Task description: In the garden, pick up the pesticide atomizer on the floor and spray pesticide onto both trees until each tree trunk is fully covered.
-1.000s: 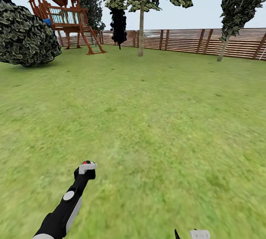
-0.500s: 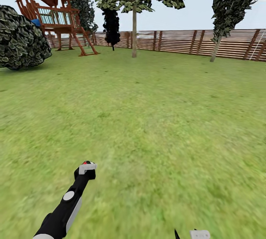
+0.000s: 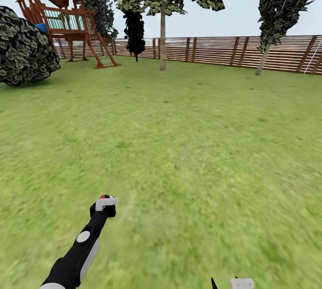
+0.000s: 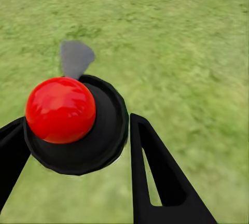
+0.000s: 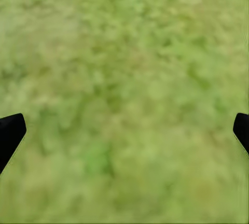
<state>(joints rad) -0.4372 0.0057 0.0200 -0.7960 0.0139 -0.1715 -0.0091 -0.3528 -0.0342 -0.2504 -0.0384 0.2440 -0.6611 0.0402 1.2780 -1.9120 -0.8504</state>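
Left gripper (image 4: 78, 146) clamped on the pesticide atomizer (image 4: 75, 125), red ball plain in the left wrist view, barely a red speck from the head view. Right gripper (image 5: 124, 130) spread wide over blurry grass (image 5: 124, 53). Fence (image 3: 241, 50) and playhouse (image 3: 58, 16) way off.

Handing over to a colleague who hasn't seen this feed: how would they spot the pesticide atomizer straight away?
Start at the left arm rising from the lower left of the head view over the garden lawn, and follow it to the left gripper. The pesticide atomizer sits between its fingers: a small black rounded body topped by a glossy red ball, the one bright red thing against grass.
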